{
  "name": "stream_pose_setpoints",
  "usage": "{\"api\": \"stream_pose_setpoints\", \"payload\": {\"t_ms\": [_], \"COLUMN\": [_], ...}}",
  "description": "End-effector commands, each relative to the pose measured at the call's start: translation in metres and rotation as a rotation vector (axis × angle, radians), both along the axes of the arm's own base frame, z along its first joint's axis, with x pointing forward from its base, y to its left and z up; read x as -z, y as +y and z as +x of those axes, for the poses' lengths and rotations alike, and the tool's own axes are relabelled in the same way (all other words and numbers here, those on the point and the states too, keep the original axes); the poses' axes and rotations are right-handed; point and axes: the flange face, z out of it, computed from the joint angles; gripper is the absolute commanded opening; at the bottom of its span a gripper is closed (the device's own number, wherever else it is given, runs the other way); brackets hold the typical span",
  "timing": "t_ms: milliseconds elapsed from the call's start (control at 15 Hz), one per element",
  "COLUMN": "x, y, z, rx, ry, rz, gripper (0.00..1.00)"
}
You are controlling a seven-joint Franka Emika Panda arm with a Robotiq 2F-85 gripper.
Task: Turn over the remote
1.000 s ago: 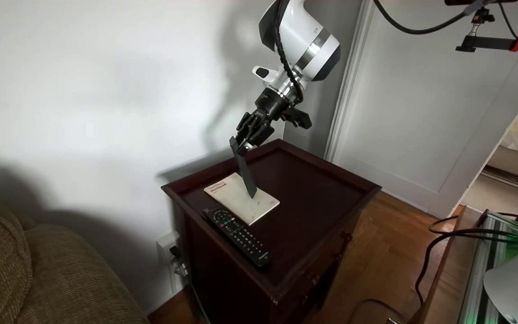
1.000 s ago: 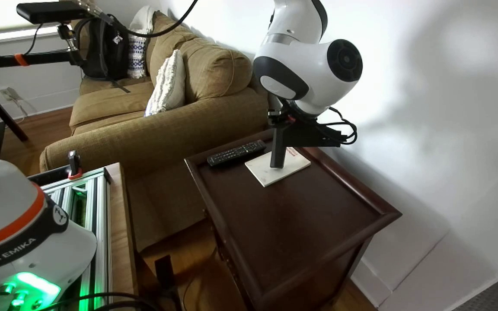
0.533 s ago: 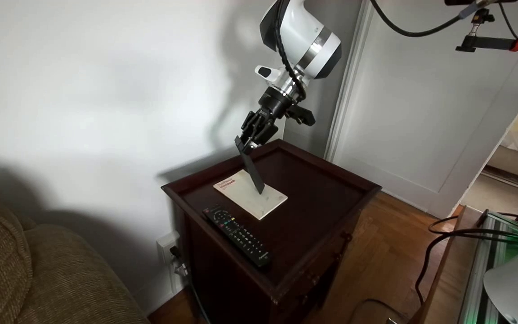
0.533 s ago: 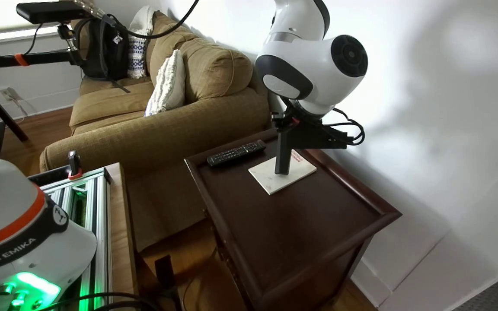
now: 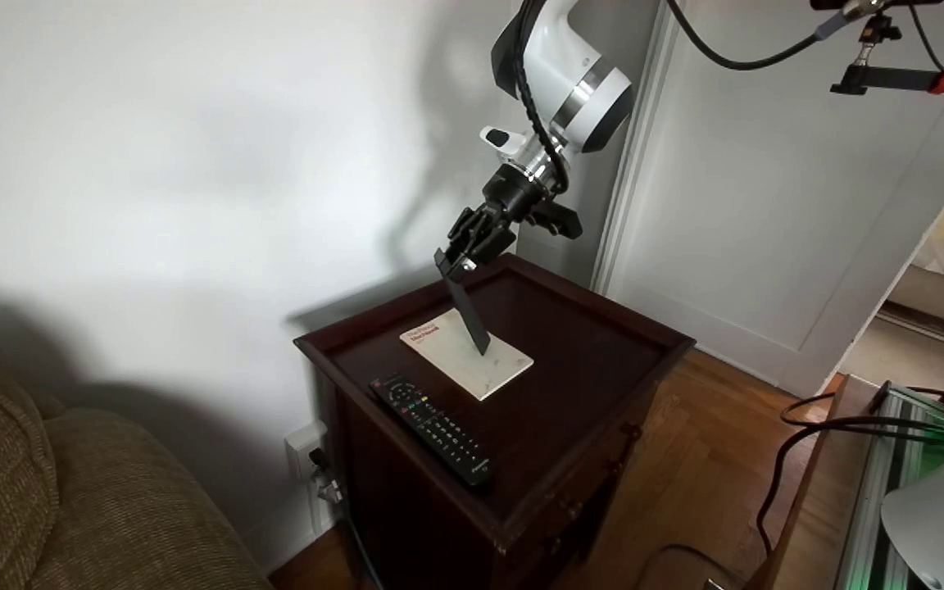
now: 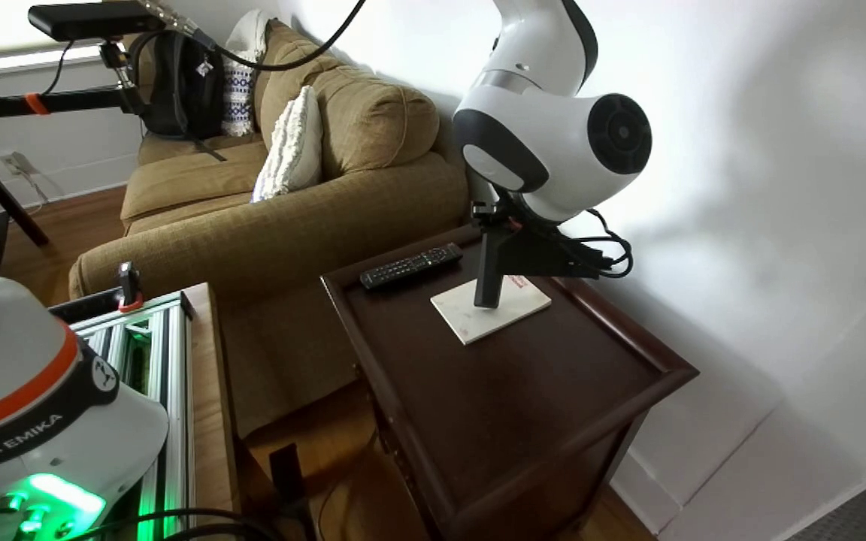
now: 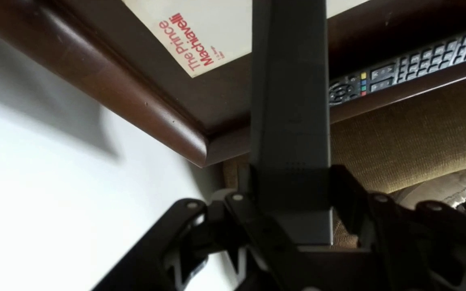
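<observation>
The dark grey-black bar-shaped remote point(image 5: 469, 319) is held tilted, close to upright. It also shows in an exterior view point(image 6: 489, 274) and the wrist view point(image 7: 291, 93). Its lower end appears to rest on a pale book point(image 5: 443, 348). My gripper point(image 5: 456, 264) is shut on the remote near its upper end. In the wrist view, the fingers point(image 7: 291, 182) press on the remote's two long sides. Its upper end sticks out past the fingers towards the palm. The face seen in the wrist view looks plain. Its other face is hidden there.
The dark wood side table point(image 5: 578, 328) has a raised rim. A longer black remote with pale buttons point(image 5: 431, 426) lies beside the book along one edge; it also shows in the wrist view point(image 7: 419, 64). A white wall point(image 5: 193, 164) and a brown sofa point(image 6: 275, 225) border the table.
My gripper and the held remote have moved away from the longer remote, towards the table's middle. The book has slid along under the remote's lower end. The longer remote has not moved.
</observation>
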Motion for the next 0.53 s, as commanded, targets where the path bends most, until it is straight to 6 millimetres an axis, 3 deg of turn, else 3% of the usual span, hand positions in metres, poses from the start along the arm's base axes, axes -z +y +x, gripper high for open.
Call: {"api": "stream_pose_setpoints", "payload": {"t_ms": [0, 200, 467], "x": [0.007, 0.012, 0.028], "y": [-0.003, -0.005, -0.024], "z": [-0.004, -0.01, -0.017], "rx": [-0.018, -0.033, 0.006], "ry": [-0.008, -0.005, 0.027], "rz": [0.108, 0.158, 0.161], "gripper": [0.26, 0.26, 0.26]}}
